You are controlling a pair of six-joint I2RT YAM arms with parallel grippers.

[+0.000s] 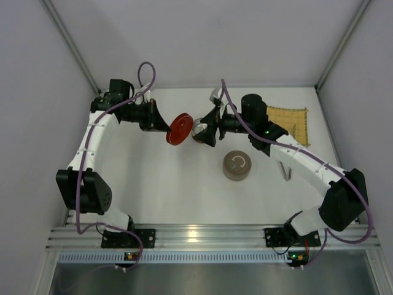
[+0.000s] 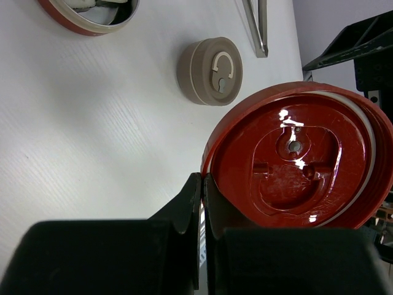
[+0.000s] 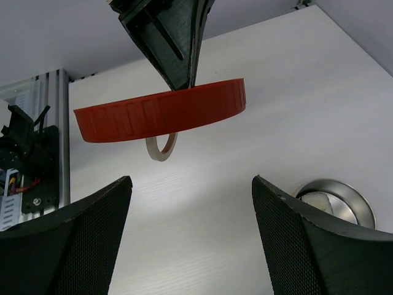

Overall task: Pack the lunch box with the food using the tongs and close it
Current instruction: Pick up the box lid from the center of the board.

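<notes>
The left gripper (image 2: 203,178) is shut on the rim of a round red lid (image 2: 301,160) and holds it tilted above the table (image 1: 179,129). From the right wrist view the lid (image 3: 163,114) is edge-on, with a beige ring (image 3: 161,146) hanging from it. The lunch box, a round silver tin (image 1: 198,129), sits just right of the lid, and pale food bits (image 2: 86,5) show inside its rim (image 2: 92,21). The right gripper (image 3: 190,179) is open and holds nothing. It hovers by the tin (image 3: 334,200). The silver tongs (image 2: 258,27) lie flat on the table.
A beige round lidded container (image 1: 237,166) with a ring handle stands in the middle of the table, also seen in the left wrist view (image 2: 210,70). A yellow woven mat (image 1: 287,120) lies at the back right. Grey walls enclose the table.
</notes>
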